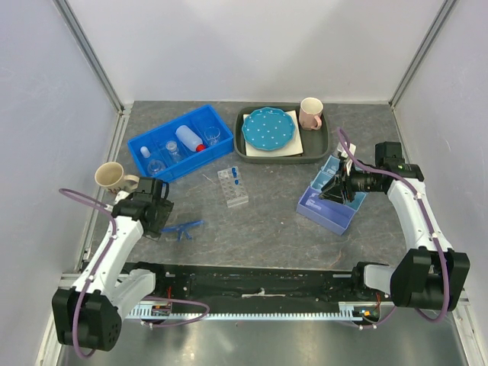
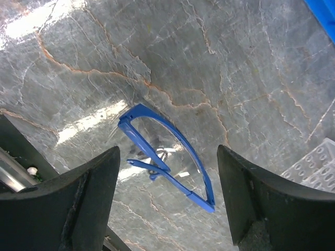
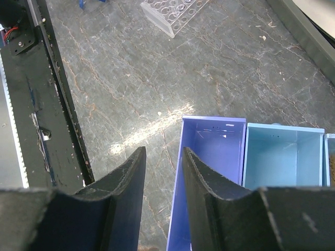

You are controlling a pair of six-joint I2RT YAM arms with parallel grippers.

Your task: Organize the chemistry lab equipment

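Blue safety glasses lie on the table at the front left. In the left wrist view the glasses lie below and between my fingers. My left gripper is wide open and empty above them. The white test-tube rack stands mid-table. A blue bin holds the white squeeze bottle, a beaker and a flask. My right gripper hovers over the purple bin's edge, its jaws a narrow gap apart and empty.
A purple bin and a light blue bin sit side by side at the right. A dark tray holds a blue dotted plate and a pink mug. A beige mug stands at the left.
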